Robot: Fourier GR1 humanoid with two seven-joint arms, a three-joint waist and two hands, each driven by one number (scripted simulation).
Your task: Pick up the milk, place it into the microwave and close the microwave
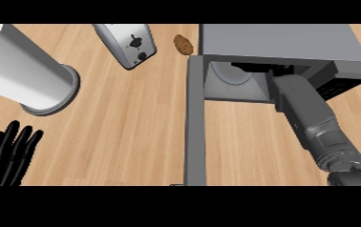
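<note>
Reaching into the microwave [282, 37], the right hand [262, 69] shows only as a dark shape; its grasp cannot be told, and the milk is hidden. The open door [195, 126] juts out beside the forearm. Farther left lie a potato [183, 44], a toaster [129, 44] and a grey cylinder [32, 76]. The left hand [15, 154] rests open at the lower left.

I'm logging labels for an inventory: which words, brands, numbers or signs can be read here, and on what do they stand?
None: no readable text shows anywhere.
The toaster bears only dark controls on its side, with no letters or numbers to make out.
The microwave, its open door and the grey cylinder are plain.
</note>
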